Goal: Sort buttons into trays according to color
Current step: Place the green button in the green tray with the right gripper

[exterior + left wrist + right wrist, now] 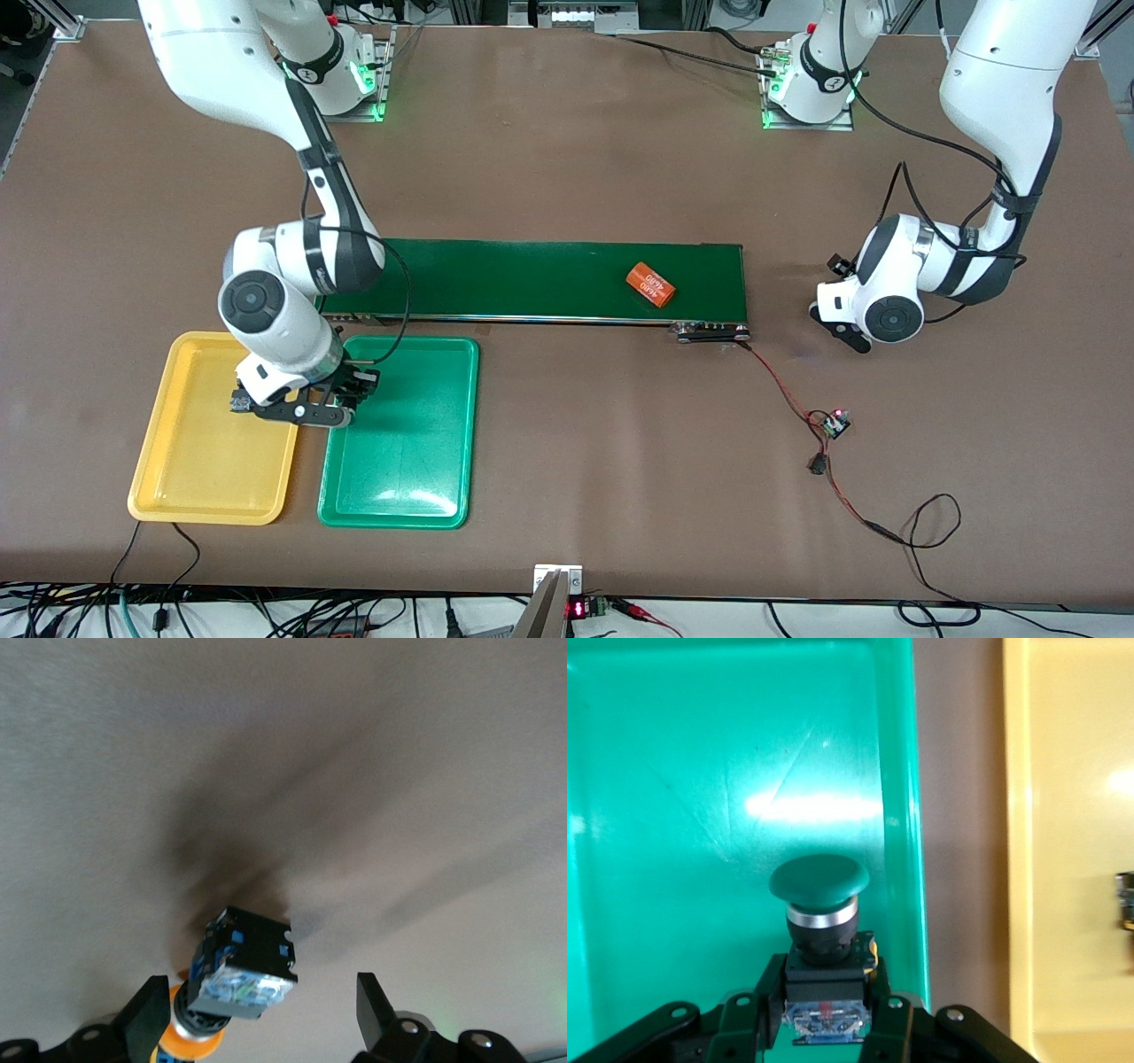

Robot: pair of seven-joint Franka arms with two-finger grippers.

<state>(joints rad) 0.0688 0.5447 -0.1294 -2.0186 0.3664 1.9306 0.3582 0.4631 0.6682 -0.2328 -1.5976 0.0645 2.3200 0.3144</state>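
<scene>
Trays: two, side by side on the table (576, 461) just in front of the belt (532, 279), nearer the front camera than it, at the right arm's end; yellow tray (213, 478) outermost, green tray (403, 483) beside it.
Buttons seen: three in all, one green-capped, one orange-capped, one part-hidden.
Right gripper (341, 399): over the green tray, by the rim that faces the yellow tray; jaws closed on the black body of the green button (819, 904), cap pointing away from the wrist.
Belt: one, long and dark green, carrying one orange cylinder (650, 285) with white print toward the left arm's end.
Left gripper (842, 328): low over bare table past the belt's end, at the left arm's end; jaws spread wide, gripping nothing.
Orange button (235, 979): on the table between the left jaws, close against one finger (146, 1019), the other finger apart from it.
Right wrist only: the green button itself. Right wrist and front: a dark button body (1125, 901), cut off at the wrist view's edge, in the yellow tray; cap colour cannot be told.
Left wrist only: the orange button, hidden under the arm in the front view.
Front only: both trays whole, belt, cylinder.
</scene>
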